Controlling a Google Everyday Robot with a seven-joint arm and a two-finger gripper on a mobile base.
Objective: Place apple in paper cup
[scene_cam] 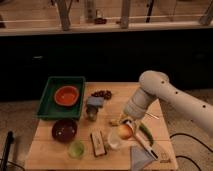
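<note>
Wooden table (55, 152) in front of dark cabinets, cluttered. Gripper (127, 128) low at centre-right, fingers clenched on apple (124, 131), which sits just above the cup (114, 142) rim, right side. Green cup (76, 149) and maroon bowl (65, 130) to the left; banana (117, 121) just behind gripper.

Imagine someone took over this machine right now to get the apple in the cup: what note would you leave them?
Gripper: over the table, right of centre, shut on the apple, held just over the paper cup's right rim.
Paper cup: upright on the wooden table, beside a small block.
Done: apple picked up and brought to the cup.
Left: centre over the opening, lower, release, withdraw.
</note>
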